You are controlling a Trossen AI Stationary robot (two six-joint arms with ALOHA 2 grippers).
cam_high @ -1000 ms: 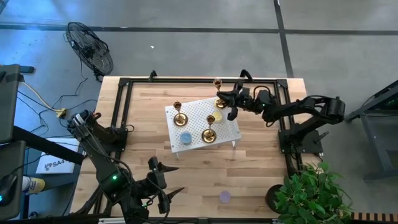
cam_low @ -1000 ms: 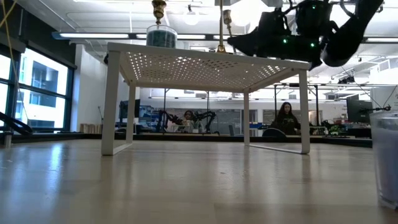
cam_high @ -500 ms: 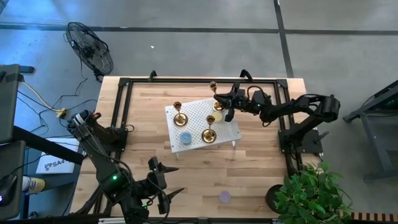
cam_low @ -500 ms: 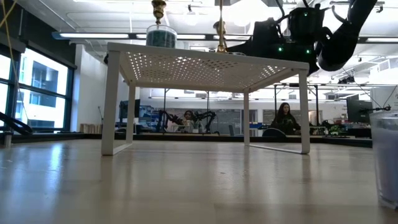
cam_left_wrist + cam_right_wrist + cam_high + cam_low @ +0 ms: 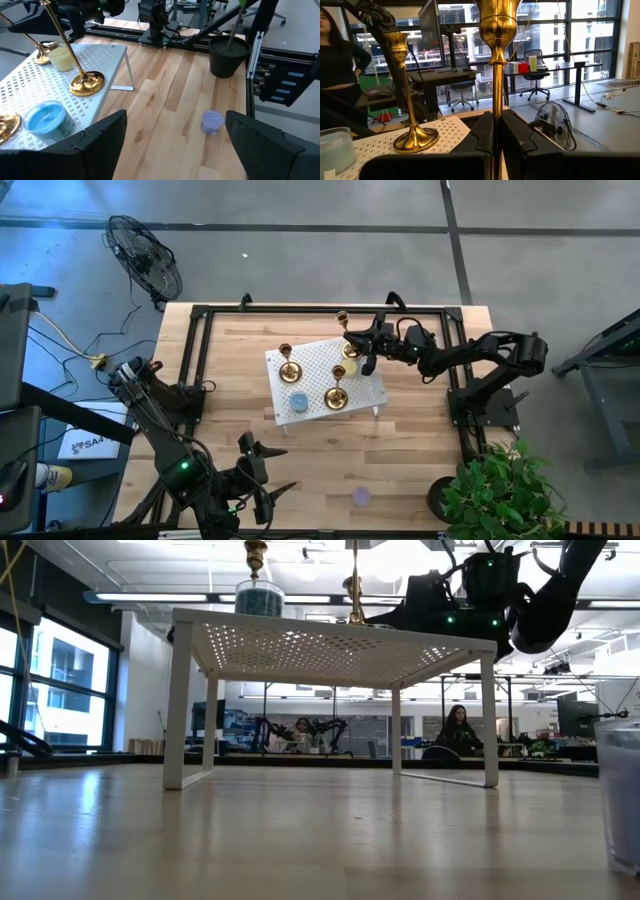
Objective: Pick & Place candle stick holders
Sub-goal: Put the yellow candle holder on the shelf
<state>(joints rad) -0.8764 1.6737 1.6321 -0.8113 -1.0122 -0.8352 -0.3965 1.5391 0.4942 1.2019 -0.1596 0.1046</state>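
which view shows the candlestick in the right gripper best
The right wrist view: the held candlestick fills the frame, its stem clamped between the right gripper fingers. The high view shows it small by the rack's far edge. The low view shows only a bit of it; the left wrist view just a slanted stem.

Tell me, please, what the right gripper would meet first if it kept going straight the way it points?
Probably nothing soon: the right gripper, shut on a brass candlestick, points past the white shelf's back edge. Another candlestick stands aside; depth is unclear.
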